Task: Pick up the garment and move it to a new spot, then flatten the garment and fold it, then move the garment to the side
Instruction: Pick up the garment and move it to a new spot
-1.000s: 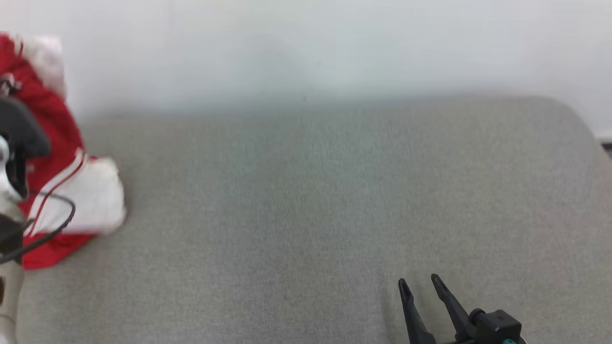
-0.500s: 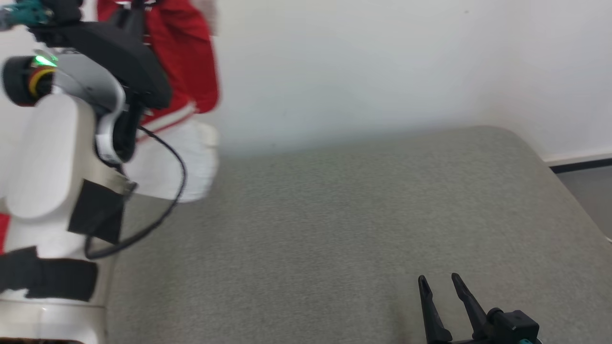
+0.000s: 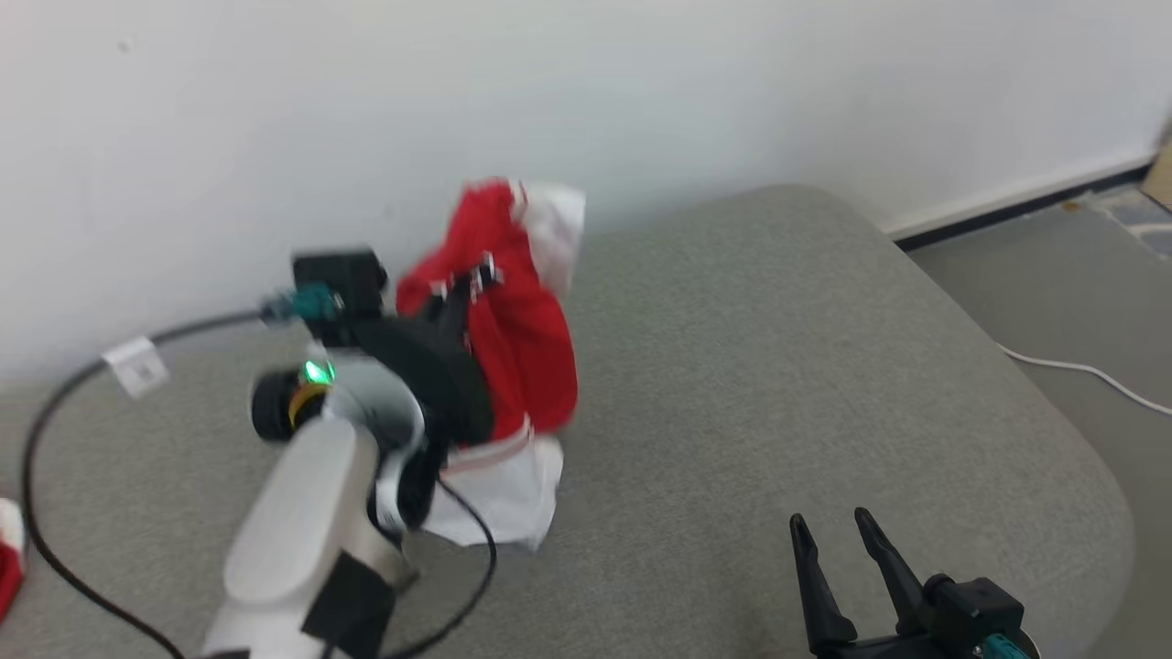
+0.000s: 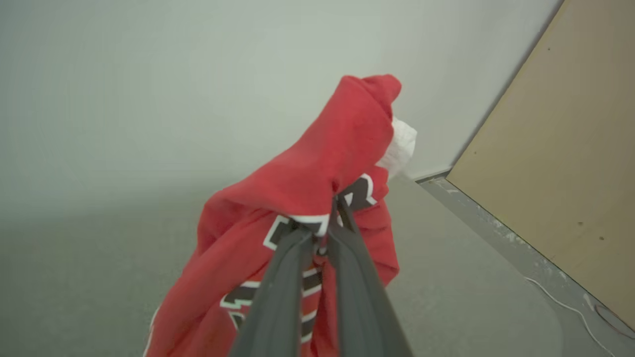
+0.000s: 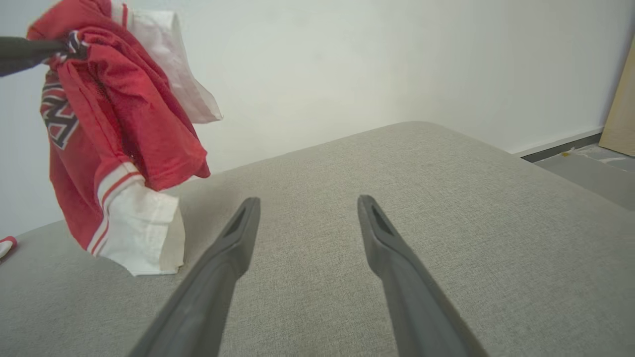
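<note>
A red garment (image 3: 517,339) with white sleeves and dark lettering hangs bunched in the air above the grey cushioned surface (image 3: 778,348). My left gripper (image 3: 467,279) is shut on a fold near its top. In the left wrist view the two fingers (image 4: 297,267) pinch the garment (image 4: 307,183) at the lettering. The right wrist view has the garment (image 5: 124,124) dangling at the left, its white hem just above the cushion. My right gripper (image 3: 830,522) stands open at the lower right, apart from the cloth, nothing between its fingers (image 5: 233,248).
A white wall runs behind the cushion. A black cable (image 3: 37,430) loops at the left. A small red and white piece (image 3: 7,558) lies at the left edge. Grey floor with a white cord (image 3: 1080,371) lies to the right, and a brown board (image 4: 560,148) leans there.
The head view has swung round, so the left arm and the hanging garment now show near the middle instead of the left edge. The grip on the garment holds. The right gripper stays open.
</note>
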### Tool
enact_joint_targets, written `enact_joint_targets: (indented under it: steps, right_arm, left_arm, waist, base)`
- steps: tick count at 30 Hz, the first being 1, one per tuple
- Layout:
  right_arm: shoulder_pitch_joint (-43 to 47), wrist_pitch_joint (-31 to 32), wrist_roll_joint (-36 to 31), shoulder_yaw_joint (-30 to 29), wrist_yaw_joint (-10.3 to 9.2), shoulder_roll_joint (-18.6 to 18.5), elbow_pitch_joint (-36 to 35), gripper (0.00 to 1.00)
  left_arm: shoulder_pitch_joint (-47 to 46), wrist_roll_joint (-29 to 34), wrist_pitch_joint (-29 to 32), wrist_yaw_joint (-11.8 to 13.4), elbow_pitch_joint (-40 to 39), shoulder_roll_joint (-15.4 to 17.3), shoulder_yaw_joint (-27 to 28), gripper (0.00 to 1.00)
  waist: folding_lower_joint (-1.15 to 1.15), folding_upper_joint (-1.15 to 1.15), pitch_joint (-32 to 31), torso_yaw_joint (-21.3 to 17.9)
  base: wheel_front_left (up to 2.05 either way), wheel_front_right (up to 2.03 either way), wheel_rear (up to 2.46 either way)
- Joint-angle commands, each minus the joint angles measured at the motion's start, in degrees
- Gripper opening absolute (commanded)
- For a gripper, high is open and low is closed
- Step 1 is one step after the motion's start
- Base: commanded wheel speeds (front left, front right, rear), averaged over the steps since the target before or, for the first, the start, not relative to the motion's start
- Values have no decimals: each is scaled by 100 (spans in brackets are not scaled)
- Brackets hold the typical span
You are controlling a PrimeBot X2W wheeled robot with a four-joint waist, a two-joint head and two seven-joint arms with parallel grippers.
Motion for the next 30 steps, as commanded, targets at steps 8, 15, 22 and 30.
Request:
enact_joint_targets:
  steps: [8,15,22,30]
  right_arm:
    - [-121,-7,35,76,-12,16,-8,100]
    - [-90,-56,100,17,-12,15,85,100]
    - [58,-85,24,-230,-12,15,109,100]
    - [206,-126,-1,-466,-12,14,133,100]
  left_arm:
    - [621,-31,-461,379,1069,-31,-685,62]
    - [794,-903,-589,418,1320,-31,-1341,100]
    - [1150,-1523,-1315,402,712,-29,-1552,100]
    - [2110,-1283,-2570,265,-246,196,-1011,100]
  waist:
    - [0,0,357,-370]
    - [0,0,300,-108]
    - [0,0,115,506]
    - [0,0,-74,1063]
  base:
    - [0,0,0]
    - [0,0,0]
    - [0,0,0]
    - [0,0,0]
